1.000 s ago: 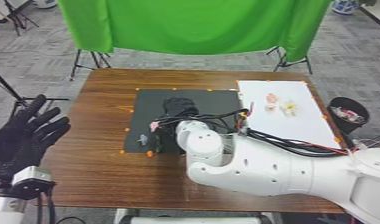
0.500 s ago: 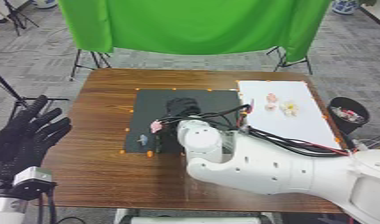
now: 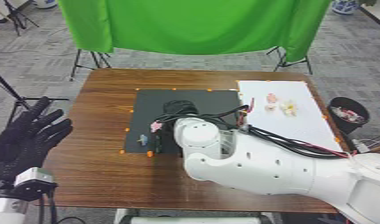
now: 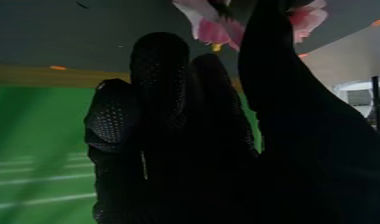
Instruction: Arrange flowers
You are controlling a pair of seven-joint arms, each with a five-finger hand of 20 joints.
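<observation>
Release is judged to be still under way. The right hand [image 4: 160, 85] is positioned with fingers extended, uncurled; the pink flower [image 4: 209, 31] is located near the fingertips, beside the thumb. Next, thumb and fingers should be moved away from it.

Left hand [image 3: 19, 146] with fingers spread, right arm [image 3: 257, 170] angled inward

1. Grey carpet [image 3: 195, 62] covers the floor.
2. A green curtain [image 3: 195, 25] hangs beyond the brown wooden surface [image 3: 98, 130]; black stand legs [image 3: 78, 64] show below it.
3. Blue-and-white pots [image 3: 345, 6] sit far back, left and right.
4. A black tripod [image 3: 18, 19] stands at the far left.
5. A black bin [image 3: 344, 125] stands just right of the surface.
</observation>
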